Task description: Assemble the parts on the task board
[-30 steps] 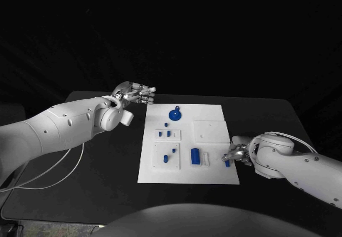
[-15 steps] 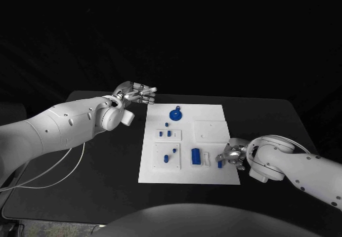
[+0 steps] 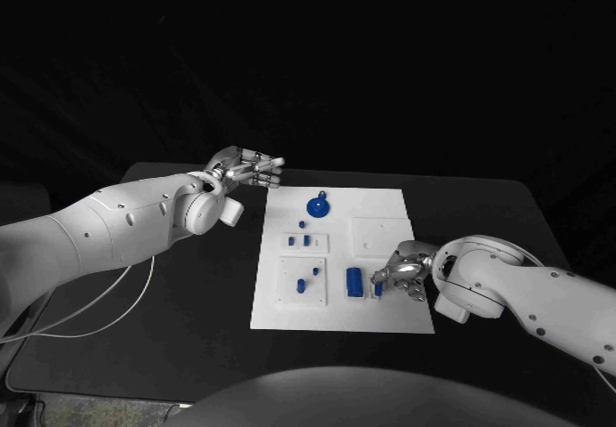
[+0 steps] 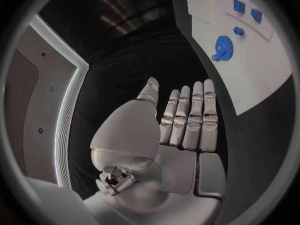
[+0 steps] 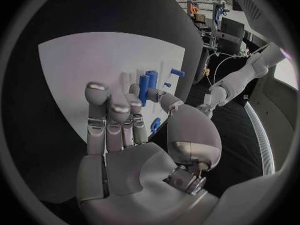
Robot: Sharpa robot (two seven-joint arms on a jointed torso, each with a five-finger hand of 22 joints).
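Small blue part carried to its slot

A small blue part [image 3: 377, 282] was pinched in the right hand [image 3: 401, 272], just beside the upright blue block [image 3: 352, 281] near the task board [image 3: 385, 213]'s front edge; the left hand [image 3: 247, 168], fingers extended and empty, was held off its far-left corner.

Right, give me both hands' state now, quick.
Left hand: open, fingers straight, holding nothing, beside the task board.
Right hand: pinching a small blue part over the board.
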